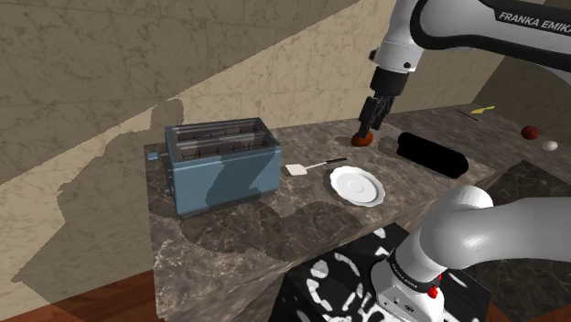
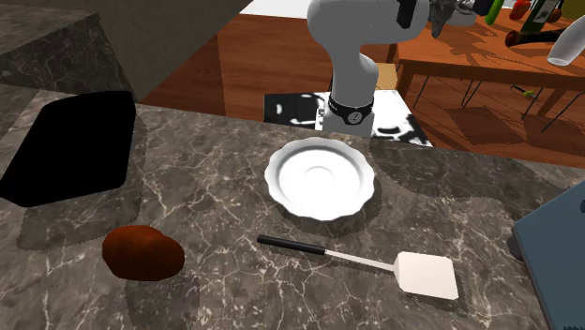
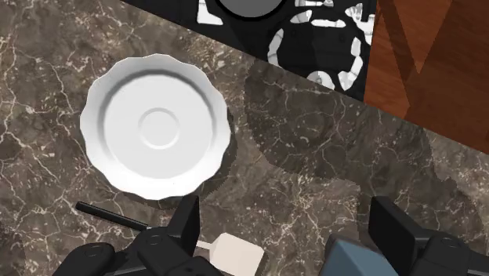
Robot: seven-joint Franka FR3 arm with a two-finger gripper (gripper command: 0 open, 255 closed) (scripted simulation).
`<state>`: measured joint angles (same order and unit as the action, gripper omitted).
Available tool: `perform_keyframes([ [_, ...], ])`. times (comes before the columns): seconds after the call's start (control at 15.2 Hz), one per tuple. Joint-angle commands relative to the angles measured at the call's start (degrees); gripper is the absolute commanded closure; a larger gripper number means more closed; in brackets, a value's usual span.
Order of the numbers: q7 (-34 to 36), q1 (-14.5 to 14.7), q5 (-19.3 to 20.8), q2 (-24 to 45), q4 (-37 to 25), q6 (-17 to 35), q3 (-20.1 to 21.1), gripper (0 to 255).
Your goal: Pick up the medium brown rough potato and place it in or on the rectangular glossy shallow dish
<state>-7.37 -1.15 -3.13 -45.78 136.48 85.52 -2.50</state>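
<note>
The brown rough potato (image 1: pixel 363 139) (image 2: pixel 142 253) lies on the dark marble counter (image 1: pixel 238 233), close to a black rectangular dish (image 1: pixel 432 154) (image 2: pixel 67 148). My gripper (image 1: pixel 373 117) hangs in the air on the bent arm; in the shoulder view its tips line up just above the potato. In the wrist view the gripper (image 3: pixel 290 231) is open, its fingers (image 3: pixel 188 223) wide apart with nothing between them. They look down on a white scalloped plate (image 3: pixel 157 125) and bare counter.
The white plate (image 1: pixel 357 185) (image 2: pixel 322 178) sits near the counter's front edge. A spatula (image 1: pixel 307 167) (image 2: pixel 375 264) (image 3: pixel 227 251) lies between it and a blue toaster (image 1: pixel 222 165) (image 2: pixel 553 244). Small objects (image 1: pixel 530 132) rest at the far right. The patterned stand (image 3: pixel 313 31) adjoins the counter.
</note>
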Motion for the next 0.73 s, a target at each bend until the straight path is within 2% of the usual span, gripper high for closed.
perform_keyframes([
  [0.0,0.0,0.0,0.0,0.0,0.0,0.0,0.0,0],
  [0.33,-14.5,0.3,5.7,0.9,1.5,1.1,-8.7,0],
  [0.66,-29.0,1.0,10.8,5.2,0.4,3.3,-17.6,0],
])
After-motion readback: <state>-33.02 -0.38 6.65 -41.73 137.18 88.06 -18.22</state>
